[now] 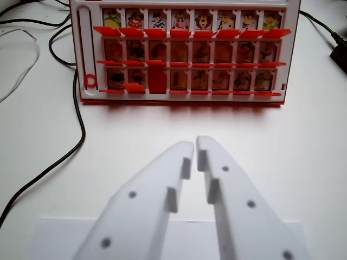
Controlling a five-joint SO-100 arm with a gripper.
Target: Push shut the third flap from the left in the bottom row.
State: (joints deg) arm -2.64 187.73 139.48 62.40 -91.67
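White gripper [195, 145] hangs nearly closed and empty over the table [303, 151]. Far ahead and a little left, the red flap [157, 82] stands upright, third from left in the game board's [290, 59] bottom row.

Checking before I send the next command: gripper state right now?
Gripper: shut or nearly so, tips almost touching, holding nothing. It hangs over the white table, short of the flap board.
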